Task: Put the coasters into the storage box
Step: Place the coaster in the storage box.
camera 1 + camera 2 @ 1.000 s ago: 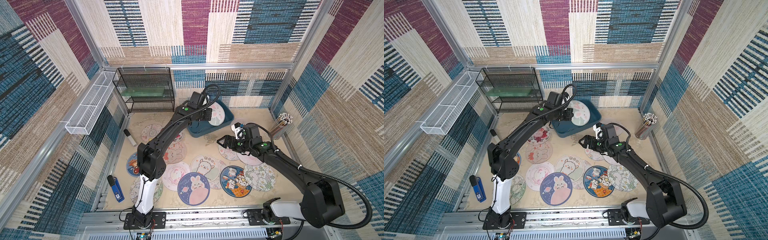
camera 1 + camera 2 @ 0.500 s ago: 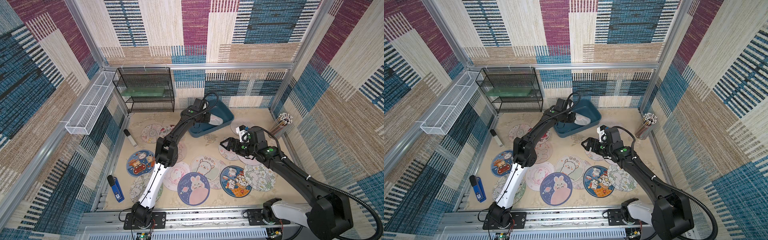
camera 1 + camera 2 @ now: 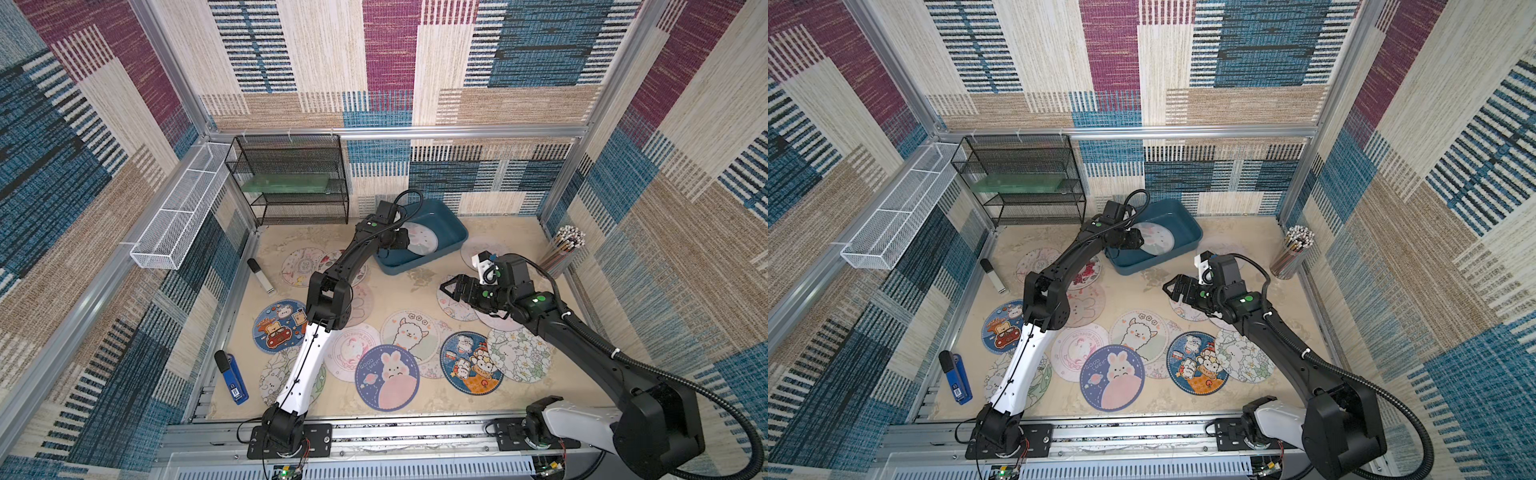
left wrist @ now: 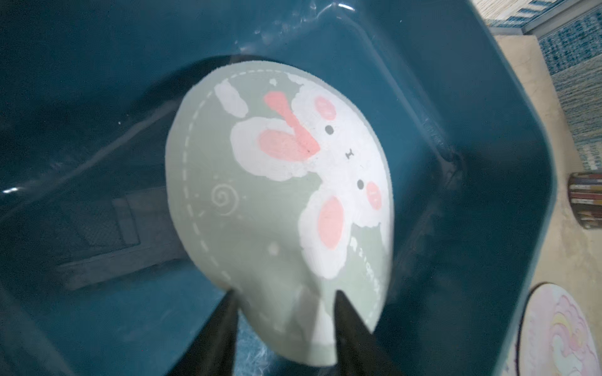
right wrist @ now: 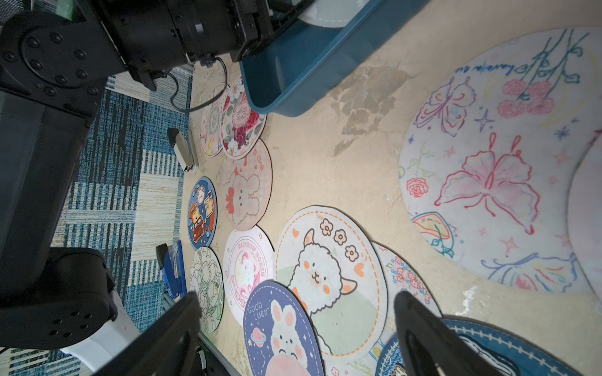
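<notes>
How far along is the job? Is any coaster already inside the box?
Done: one green bunny coaster is inside the storage box. In hand: nothing; left gripper open above it, right gripper open, empty. Left: over a dozen coasters on the table.

Top views overhead; wrist views close, left apparently inside storage box (image 4: pixel 97 81)
</notes>
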`<state>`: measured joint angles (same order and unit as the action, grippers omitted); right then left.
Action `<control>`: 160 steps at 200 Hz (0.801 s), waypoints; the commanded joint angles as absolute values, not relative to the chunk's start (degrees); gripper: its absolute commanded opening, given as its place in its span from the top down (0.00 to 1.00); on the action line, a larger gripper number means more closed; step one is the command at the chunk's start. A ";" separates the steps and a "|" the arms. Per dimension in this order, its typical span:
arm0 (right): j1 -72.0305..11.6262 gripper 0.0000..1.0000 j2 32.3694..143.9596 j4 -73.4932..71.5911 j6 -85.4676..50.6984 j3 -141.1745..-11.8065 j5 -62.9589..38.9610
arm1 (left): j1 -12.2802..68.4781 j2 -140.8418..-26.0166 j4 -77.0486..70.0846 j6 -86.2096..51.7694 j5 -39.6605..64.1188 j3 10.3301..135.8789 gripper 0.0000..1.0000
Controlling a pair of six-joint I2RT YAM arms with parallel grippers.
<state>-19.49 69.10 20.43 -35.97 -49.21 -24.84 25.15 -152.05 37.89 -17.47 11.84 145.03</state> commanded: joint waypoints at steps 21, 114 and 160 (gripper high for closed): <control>-19.55 0.05 69.95 19.76 -35.70 -49.74 -23.62 | 25.03 -143.72 33.91 -16.51 7.81 136.54 0.06; -20.36 0.05 76.37 21.59 -28.58 -49.22 -26.63 | 25.46 -118.76 32.32 -19.68 11.86 108.00 0.08; -25.60 0.05 77.34 22.85 -25.84 -46.99 -28.18 | 27.37 -98.10 31.57 -22.78 9.76 82.63 0.10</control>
<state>-23.35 77.06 21.63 -28.32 -48.05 -26.57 26.72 -105.78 32.56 -19.84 10.76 91.15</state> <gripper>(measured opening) 0.949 0.907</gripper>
